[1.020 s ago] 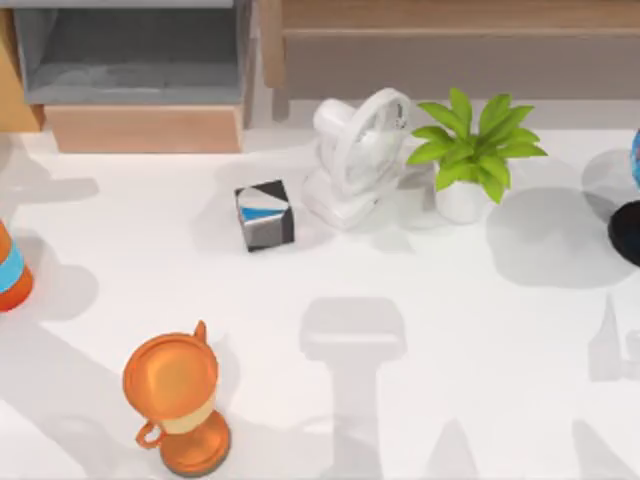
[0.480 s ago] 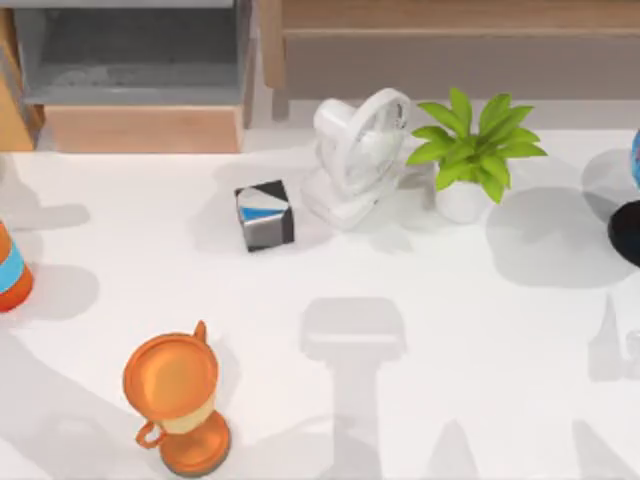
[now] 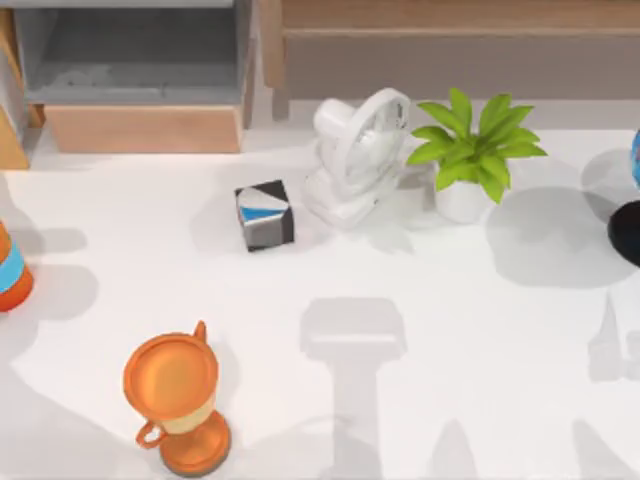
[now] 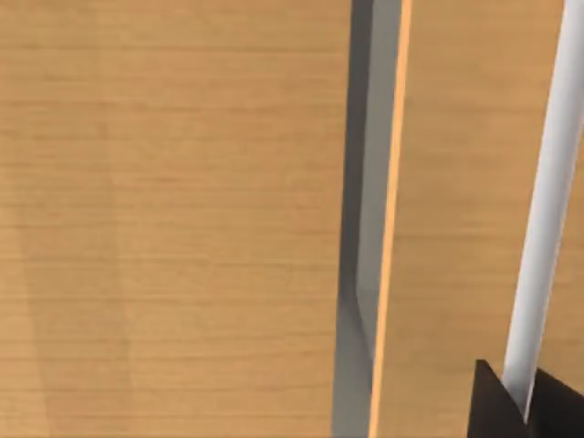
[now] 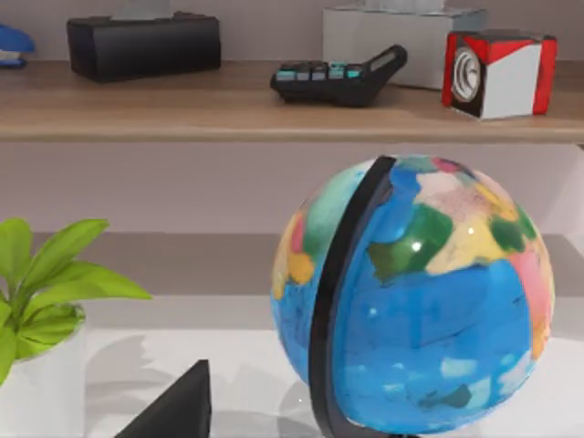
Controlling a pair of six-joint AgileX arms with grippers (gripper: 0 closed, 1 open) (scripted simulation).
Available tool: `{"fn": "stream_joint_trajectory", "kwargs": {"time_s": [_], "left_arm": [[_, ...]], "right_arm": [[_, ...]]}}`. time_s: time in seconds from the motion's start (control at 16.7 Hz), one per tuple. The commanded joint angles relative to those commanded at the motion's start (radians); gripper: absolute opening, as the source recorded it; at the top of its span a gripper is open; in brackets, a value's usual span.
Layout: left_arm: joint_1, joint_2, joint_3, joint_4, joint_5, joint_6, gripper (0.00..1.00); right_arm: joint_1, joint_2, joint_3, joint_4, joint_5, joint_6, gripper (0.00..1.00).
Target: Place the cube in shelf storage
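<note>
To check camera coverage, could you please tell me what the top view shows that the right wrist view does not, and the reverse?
Top view, not right wrist: the fan, dark cube, trophy and box compartment. Right wrist, not top: a calculator, black box and red-and-white cube on the shelf. Both: the plant, globe and shelf.

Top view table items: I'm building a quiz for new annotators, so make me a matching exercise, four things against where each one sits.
Things:
1. trophy
2. fan
3. potted plant
4. black, white and blue cube

Places:
a. just left of the fan's base
b. near the table's front left
c. right of the fan
d. between the cube and the plant

Pairs: 1-b, 2-d, 3-c, 4-a
</note>
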Motion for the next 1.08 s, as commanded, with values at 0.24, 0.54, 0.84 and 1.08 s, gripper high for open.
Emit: {"fn": "stream_joint_trajectory", "kwargs": {"time_s": [0.24,0.54,0.84,1.08], "left_arm": [[0.024,-0.029,-0.065,0.034,0.024,0.0,0.0],[0.065,-0.075,-0.173,0.093,0.064,0.002,0.0],[0.093,-0.106,-0.244,0.135,0.092,0.005,0.0],[0.102,-0.11,-0.256,0.144,0.103,0.007,0.0]], "right_arm": [[0.0,0.0,0.0,0.0,0.0,0.0,1.0],[0.0,0.0,0.0,0.0,0.0,0.0,1.0],[0.0,0.0,0.0,0.0,0.0,0.0,1.0],[0.0,0.0,0.0,0.0,0.0,0.0,1.0]]}}
